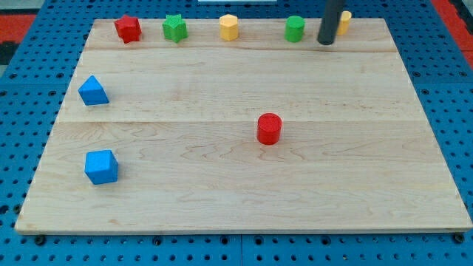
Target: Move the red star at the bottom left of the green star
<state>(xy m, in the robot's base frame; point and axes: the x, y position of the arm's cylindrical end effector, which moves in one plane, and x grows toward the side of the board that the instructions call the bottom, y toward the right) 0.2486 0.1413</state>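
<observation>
Across the camera view, a wooden board (244, 192) fills most of the scene, resting on a blue perforated table (22, 244). Taking the board's middle as the dial's centre, my tip (325, 42) stands at about 1 o'clock, near the far edge. It is a bare rod with nothing to clench or release, and it carries nothing. It sits between two blocks: a green cylinder (295, 28) just beside it at its 10 o'clock, and a yellow block (344, 21) at its 2 o'clock, partly hidden behind the rod so that its shape cannot be made out. Whether the tip touches either one I cannot tell.

The red star (128, 29) lies at about 11 o'clock on the board, close to the far left corner. The green star (174, 28) sits at the red star's 3 o'clock, near it but apart. A yellow hexagonal block (229, 27) follows further along that same row, at roughly 12 o'clock on the board.

Near the centre, slightly toward 4 o'clock, stands a red cylinder (269, 128), well apart from everything else. Towards 9 o'clock lies a blue triangular block (93, 91); a blue cube (101, 166) sits at about 8 o'clock. My tip is well apart from the red star, with the green cylinder, yellow hexagonal block and green star between them.
</observation>
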